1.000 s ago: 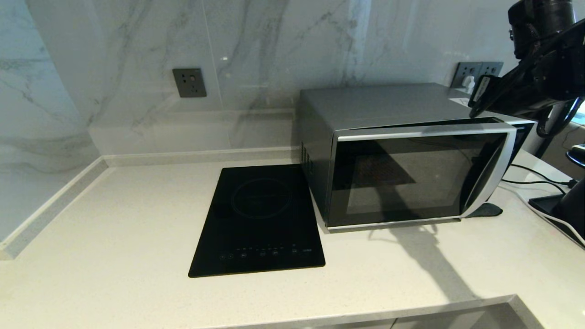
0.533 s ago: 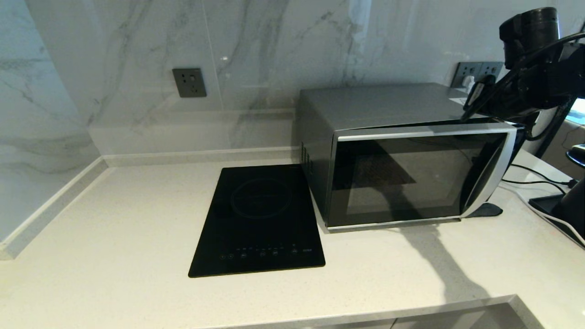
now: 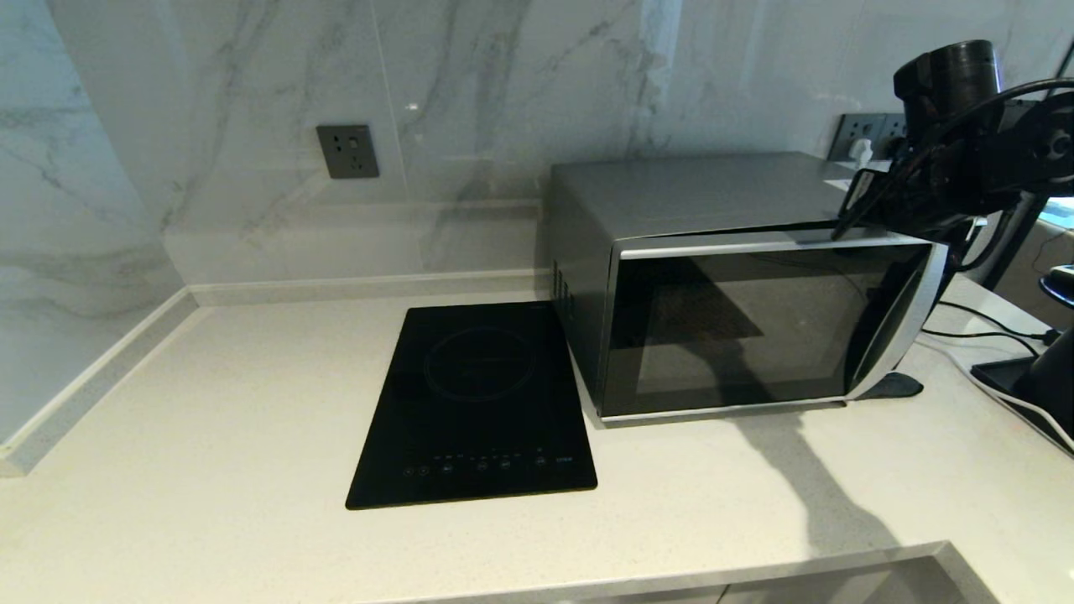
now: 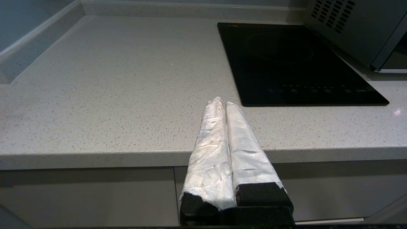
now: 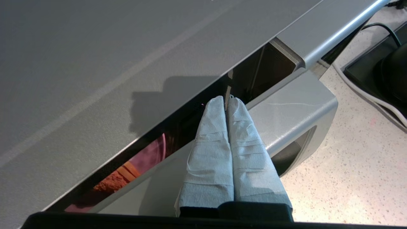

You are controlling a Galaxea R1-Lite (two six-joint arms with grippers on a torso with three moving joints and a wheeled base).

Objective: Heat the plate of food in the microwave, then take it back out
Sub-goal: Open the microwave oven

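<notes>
The silver-grey microwave [image 3: 696, 189] stands at the back right of the counter, its dark glass door [image 3: 755, 327] slightly ajar at the handle side. My right gripper [image 3: 839, 231] is shut, and its wrapped fingertips rest in the gap at the door's top edge [image 5: 286, 108], near the right corner. In the right wrist view, the gripper [image 5: 226, 99] points into that gap, through which the lilac plate of food [image 5: 149, 152] with orange-brown pieces [image 5: 111, 181] shows inside. My left gripper [image 4: 224, 101] is shut and empty, parked low before the counter's front edge.
A flat black induction hob [image 3: 478, 403] is set in the counter just left of the microwave. Cables [image 3: 982, 323] and a black device [image 3: 1032, 377] lie to the right of it. Wall sockets [image 3: 346, 151] sit on the marble backsplash. The light counter [image 3: 210, 419] extends to the left.
My right arm has come down and leftward, bringing its shut fingertips from above the microwave's right corner to the door's top edge. The door stays slightly ajar.
</notes>
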